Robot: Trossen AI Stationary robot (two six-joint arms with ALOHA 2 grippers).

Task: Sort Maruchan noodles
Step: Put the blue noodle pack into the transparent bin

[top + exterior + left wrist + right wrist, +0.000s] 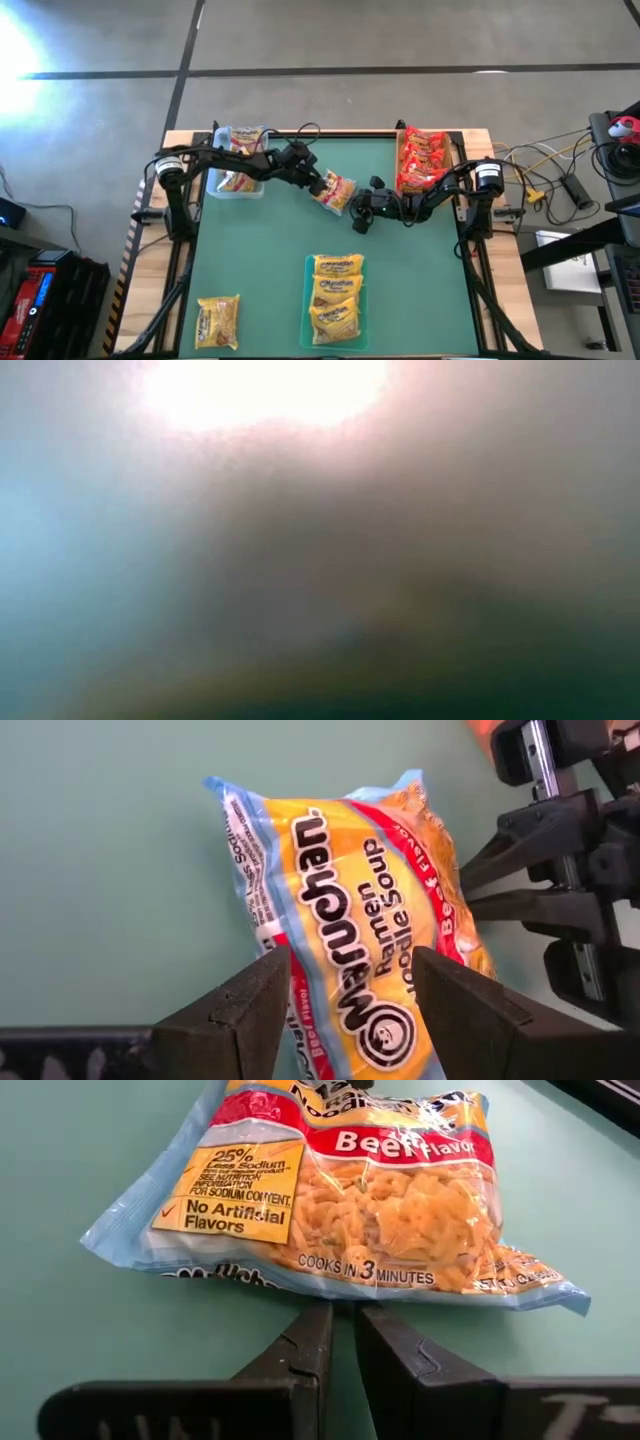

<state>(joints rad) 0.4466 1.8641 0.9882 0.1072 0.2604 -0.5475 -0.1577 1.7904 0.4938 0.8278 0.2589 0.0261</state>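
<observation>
High view: evenly lit, glare patch on floor at far left.
Low view: wholly blurred, bright glare at top.
Wrist views: sharp.

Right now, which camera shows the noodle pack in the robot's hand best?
The left wrist view: the noodle pack fills it, brand name readable. The right wrist view shows its flavor end, the high view shows it tiny, the low view nothing.

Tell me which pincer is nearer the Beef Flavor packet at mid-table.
Left. The left pincer grips the Beef Flavor packet between its fingers; the right pincer sits shut just beside it, its tips short of the packet's edge.
</observation>
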